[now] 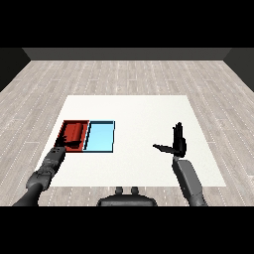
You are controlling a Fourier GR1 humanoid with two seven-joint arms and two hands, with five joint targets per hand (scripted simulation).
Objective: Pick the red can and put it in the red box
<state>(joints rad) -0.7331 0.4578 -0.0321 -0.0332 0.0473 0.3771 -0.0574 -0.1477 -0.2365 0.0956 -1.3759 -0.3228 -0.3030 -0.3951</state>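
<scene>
Left hand (68, 144) at near edge of red tray (64, 130); grip unclear. Red can (74, 132) lying inside; placement apparently done. Right hand (177, 144) open, empty.

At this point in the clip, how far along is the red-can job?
Nearly finished, it seems. The red cylindrical can already lies on its side in the shallow red tray, beside the light blue tray. The left robot hand sits at the red tray's near edge; whether it has let go is unclear. What remains is pulling that hand back. The right robot hand is open and holds nothing.
</scene>
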